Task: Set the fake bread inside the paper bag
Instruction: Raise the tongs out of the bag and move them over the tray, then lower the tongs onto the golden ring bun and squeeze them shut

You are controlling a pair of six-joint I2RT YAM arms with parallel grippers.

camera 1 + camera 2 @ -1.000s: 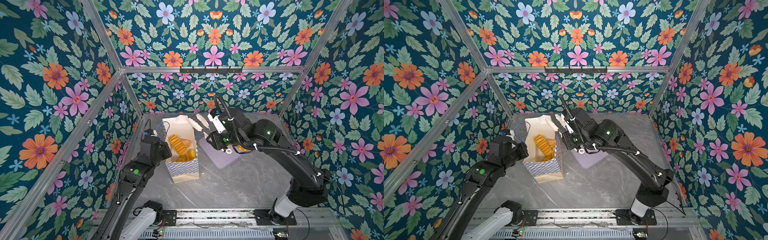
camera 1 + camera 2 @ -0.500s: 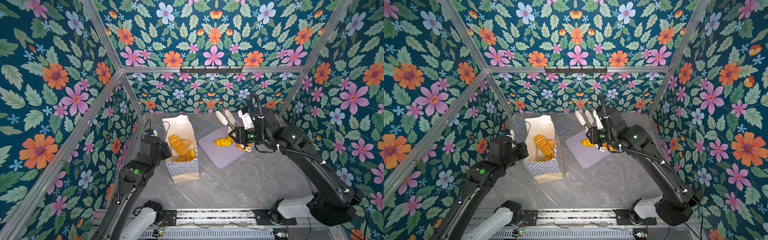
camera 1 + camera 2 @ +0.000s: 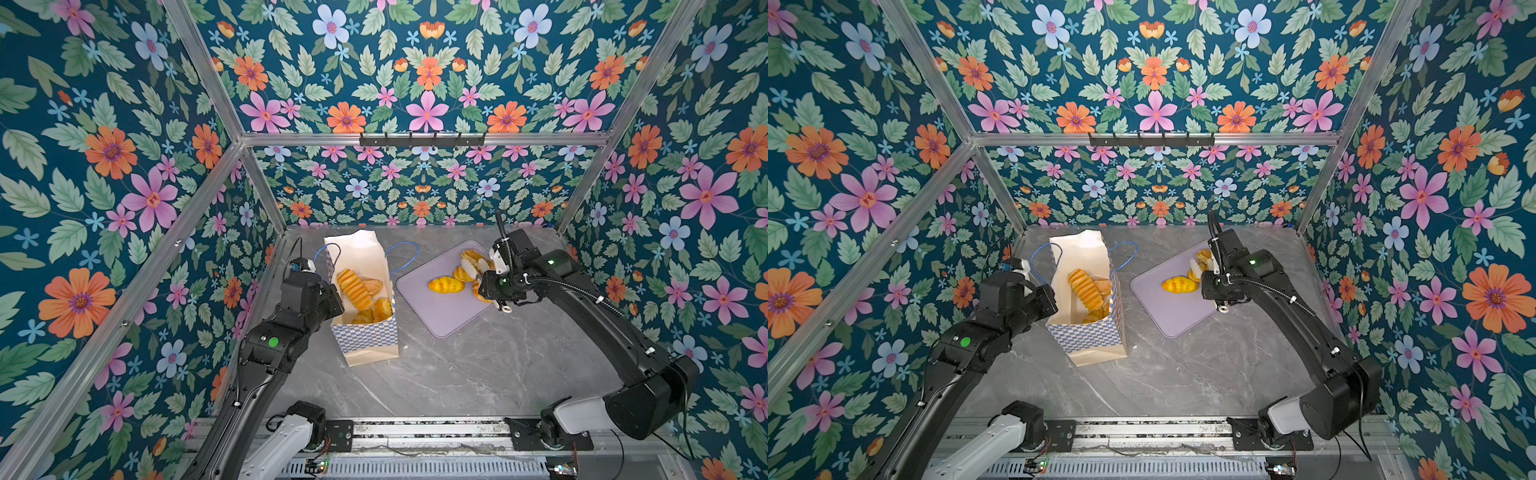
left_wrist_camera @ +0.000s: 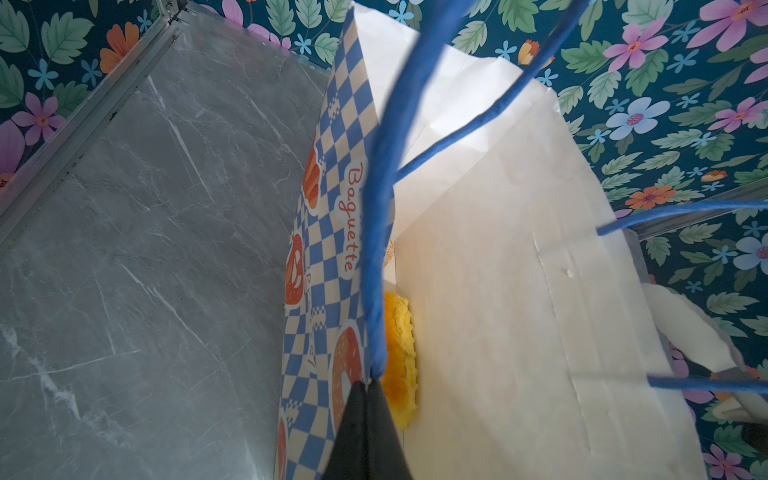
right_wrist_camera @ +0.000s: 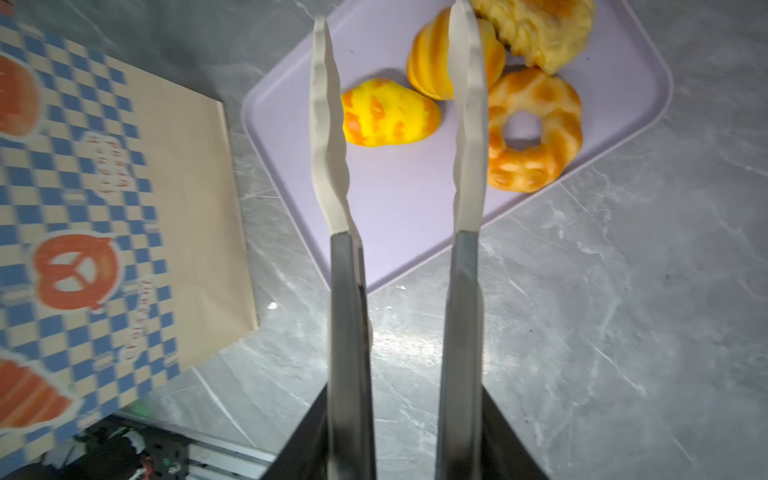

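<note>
On the grey marble tabletop [image 3: 457, 374], at about ten o'clock from its middle in both top views, we see the tall cream paper bag [image 3: 365, 338] with a blue-and-white checkered band, upright with its mouth open. Part of the glossy golden fake bread [image 3: 1086, 289] lies inside it: a long ribbed roll [image 3: 354, 289] leaning across the opening, a browner bun [image 3: 371, 286] at its two o'clock, and round buns [image 3: 381, 309] at its five o'clock. At the bag's nine o'clock side the left gripper [image 4: 368, 384] has its black jaws pinched fully together on the thin blue cord handle [image 4: 380, 208].

At about one o'clock from the table's middle lies the flat lavender rectangular tray [image 3: 436, 316], near the bag but apart from it. Four loaves rest on it: a yellow oval roll with orange streaks [image 3: 446, 284] near the middle, a ribbed orange bun [image 5: 436, 62] just beside it at two o'clock, a twisted golden ring [image 5: 534, 129], and a flaky pale-brown pastry [image 5: 536, 29] toward twelve o'clock.

At the tray's three o'clock edge the right gripper [image 5: 407, 419] has its jaws part open, holding the handles of the metal tongs with white blades [image 5: 332, 145]. The blades stand narrowly apart and grip nothing — the yellow roll shows in the gap between them in the right wrist view, and one blade crosses the ribbed bun; we cannot tell whether it touches.
</note>
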